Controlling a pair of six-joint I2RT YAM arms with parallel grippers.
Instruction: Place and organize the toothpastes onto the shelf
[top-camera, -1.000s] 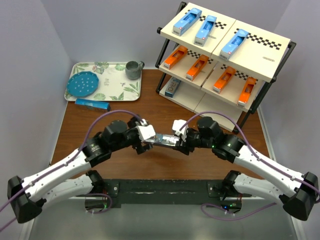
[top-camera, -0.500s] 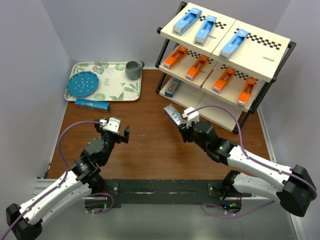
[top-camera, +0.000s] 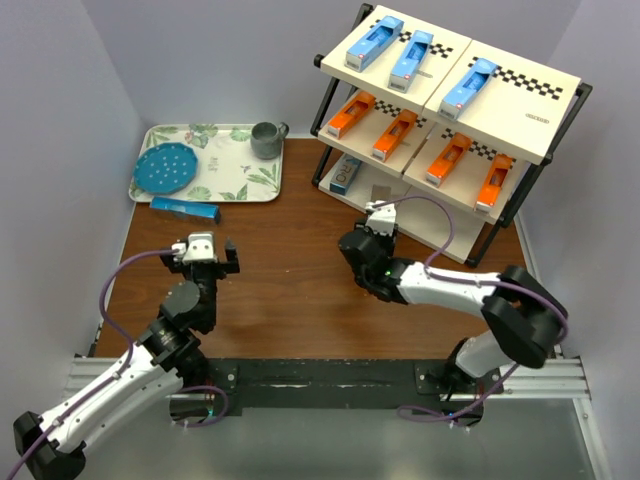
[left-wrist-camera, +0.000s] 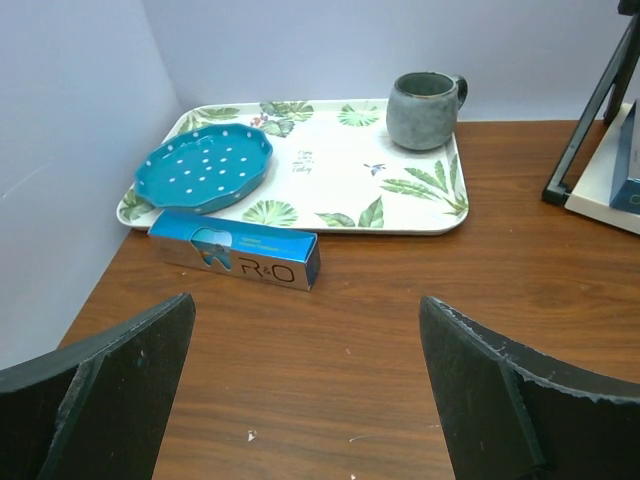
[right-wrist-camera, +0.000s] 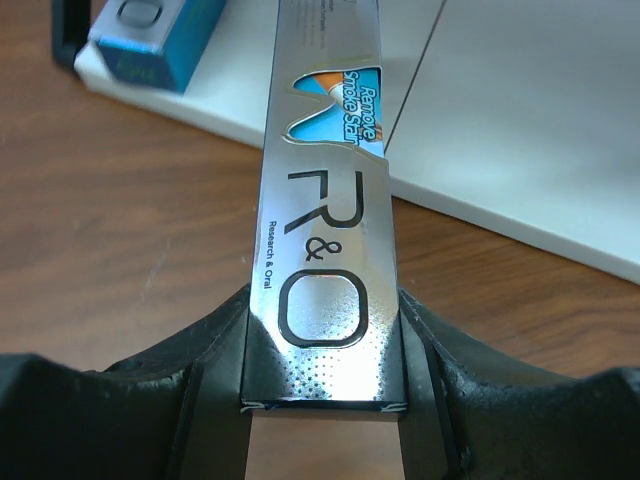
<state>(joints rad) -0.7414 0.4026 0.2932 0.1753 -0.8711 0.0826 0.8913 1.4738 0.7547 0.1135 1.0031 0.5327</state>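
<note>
Right jaws: clamped on the near end of a silver-grey cardboard toothpaste box with big black lettering (right-wrist-camera: 325, 200). Its long axis is aimed at the lowest tier of the three-tier slanted shelf of black tube and cream boards (top-camera: 505, 112), I judge so it can slide in lengthways.
Left jaws: spread wide and empty, facing the blue-and-teal cardboard box (left-wrist-camera: 235, 250) on the brown wooden counter (top-camera: 290, 300), well left of the shelf (probably my next pick).
Shelf top tier: three light blue boxes (top-camera: 410, 57).
Shelf middle tier: four orange boxes (top-camera: 394, 135).
Shelf bottom tier: one teal-and-grey box (top-camera: 345, 175), at its left end.
Off the shelf: two, one held and one loose.
Total: ten.
</note>
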